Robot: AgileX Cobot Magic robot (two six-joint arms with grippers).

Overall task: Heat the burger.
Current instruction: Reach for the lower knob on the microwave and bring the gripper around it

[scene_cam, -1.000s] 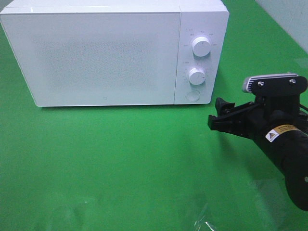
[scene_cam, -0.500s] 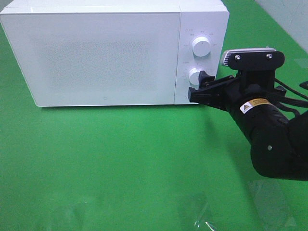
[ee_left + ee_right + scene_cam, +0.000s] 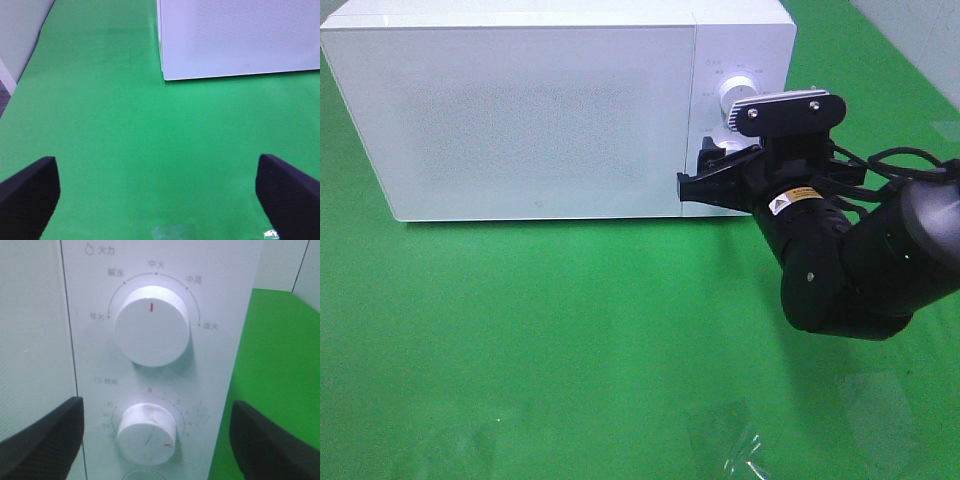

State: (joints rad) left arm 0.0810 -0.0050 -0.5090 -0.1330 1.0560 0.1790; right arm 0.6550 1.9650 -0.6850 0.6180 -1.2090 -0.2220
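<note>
Right end effector (image 3: pixel 695 172) is standing wide at the microwave's (image 3: pixel 760 40) 3 o'clock end. Its fingers (image 3: pixel 45 437) are flanking the lower knob (image 3: pixel 146 434) without touching it. From above, the arm is hiding that knob and part of the upper knob (image 3: pixel 151 326). Left end effector (image 3: pixel 159 197) is gaping wide over bare desk (image 3: pixel 125 125), only its fingertips (image 3: pixel 27 195) showing. Burger is not showing anywhere, possibly sitting behind the shut door (image 3: pixel 520 110).

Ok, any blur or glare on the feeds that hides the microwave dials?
Right wrist: upper dial and lower dial sharp, markings legible. Exterior high: soft, microwave front washed out, right arm partly blocking the dials. Left wrist: evenly lit, left end effector dark and blurred.
</note>
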